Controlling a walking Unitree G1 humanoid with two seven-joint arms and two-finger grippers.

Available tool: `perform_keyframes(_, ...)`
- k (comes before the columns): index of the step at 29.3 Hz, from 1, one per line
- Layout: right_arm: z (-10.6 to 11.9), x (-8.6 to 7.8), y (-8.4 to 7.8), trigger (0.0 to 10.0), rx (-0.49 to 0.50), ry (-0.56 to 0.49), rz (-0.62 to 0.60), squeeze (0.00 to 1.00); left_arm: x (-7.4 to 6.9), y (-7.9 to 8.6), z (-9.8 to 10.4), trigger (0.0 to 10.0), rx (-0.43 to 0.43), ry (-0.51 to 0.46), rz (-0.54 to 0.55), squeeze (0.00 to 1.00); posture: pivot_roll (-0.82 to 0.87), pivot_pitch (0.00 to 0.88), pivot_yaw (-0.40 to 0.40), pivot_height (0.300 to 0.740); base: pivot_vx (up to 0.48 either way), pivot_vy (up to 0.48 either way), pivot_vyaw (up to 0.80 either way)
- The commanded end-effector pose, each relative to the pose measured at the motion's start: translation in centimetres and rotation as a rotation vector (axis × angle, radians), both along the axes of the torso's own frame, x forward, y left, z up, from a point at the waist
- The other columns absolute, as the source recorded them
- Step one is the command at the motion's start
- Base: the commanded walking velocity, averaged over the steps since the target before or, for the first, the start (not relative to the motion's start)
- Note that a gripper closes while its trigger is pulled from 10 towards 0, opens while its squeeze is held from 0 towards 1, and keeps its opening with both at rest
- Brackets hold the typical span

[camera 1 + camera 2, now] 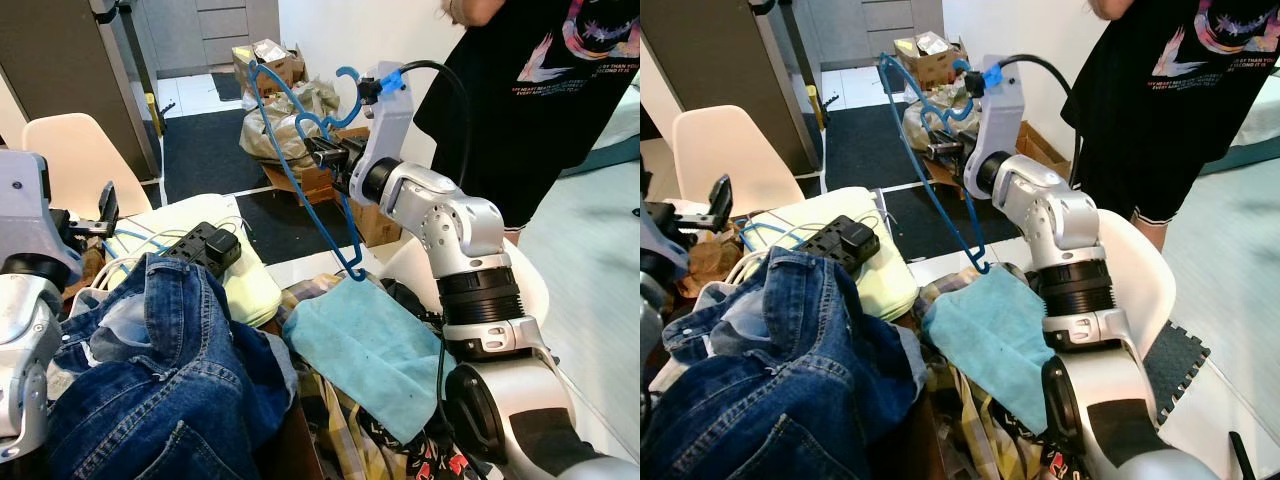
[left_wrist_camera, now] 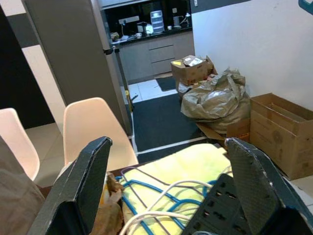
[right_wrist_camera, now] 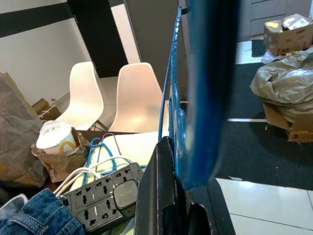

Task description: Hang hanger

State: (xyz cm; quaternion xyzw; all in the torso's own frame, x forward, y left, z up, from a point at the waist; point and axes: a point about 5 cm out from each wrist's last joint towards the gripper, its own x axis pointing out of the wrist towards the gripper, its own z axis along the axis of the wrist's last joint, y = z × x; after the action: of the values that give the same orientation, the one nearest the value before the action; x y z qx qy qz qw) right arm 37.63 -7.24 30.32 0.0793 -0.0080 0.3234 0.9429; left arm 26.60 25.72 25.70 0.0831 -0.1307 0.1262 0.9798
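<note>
Left eye view: the right gripper (image 1: 322, 152) is raised above the far edge of the cluttered table, clamped on a blue hanger (image 1: 300, 150) near its shoulder; the hanger tilts, its lower end dipping toward the teal cloth (image 1: 375, 350). Jeans (image 1: 160, 370) fill the near left corner, a black power strip (image 1: 207, 245) lies on a yellow towel (image 1: 245, 280), and a person in a black shirt (image 1: 530, 90) stands just behind the right arm.

Right eye view: the same hanger (image 1: 930, 140) reads as thin, stiff plastic, so I judge it light and a little slippery; a hold near the neck below the hook should keep it from swinging.

Left wrist view: the left gripper (image 2: 166, 191) stands wide and holds nothing, above more blue hangers (image 2: 146, 205) and white cable at the table's left edge.

Right wrist view: the black fingers (image 3: 156, 196) pinch the blue plastic (image 3: 205, 98) tightly.
</note>
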Motion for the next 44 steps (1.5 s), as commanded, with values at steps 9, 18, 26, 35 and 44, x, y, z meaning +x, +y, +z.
perform_keyframes(9,-0.3,-0.2,0.8,10.0,-0.009,0.000,0.019,0.00,0.1,-0.8,0.0,10.0,-0.006,0.010,-0.002,0.00,0.01,0.021,0.027,0.740,-0.027,0.000,0.00)
perform_keyframes(18,-0.3,-0.2,0.8,10.0,-0.010,-0.002,0.022,0.00,0.3,-1.1,0.0,10.0,-0.011,0.010,-0.014,0.00,0.01,0.019,0.028,0.740,-0.260,0.000,0.00)
perform_keyframes(26,-0.4,-0.5,1.3,10.0,-0.022,-0.005,0.044,0.00,0.5,-1.5,0.1,10.0,-0.014,0.008,-0.026,0.00,0.01,0.014,0.028,0.740,-0.297,0.000,0.00)
perform_keyframes(35,-0.5,-0.6,1.5,10.0,-0.031,-0.005,0.054,0.00,0.6,-1.6,0.0,10.0,-0.019,0.006,-0.031,0.00,0.01,0.009,0.029,0.740,-0.310,0.000,0.00)
perform_keyframes(44,-0.5,-0.6,1.6,10.0,-0.036,-0.007,0.056,0.00,0.3,-0.7,0.1,10.0,-0.032,-0.008,0.014,0.00,0.00,0.012,0.030,0.740,-0.115,0.000,0.00)
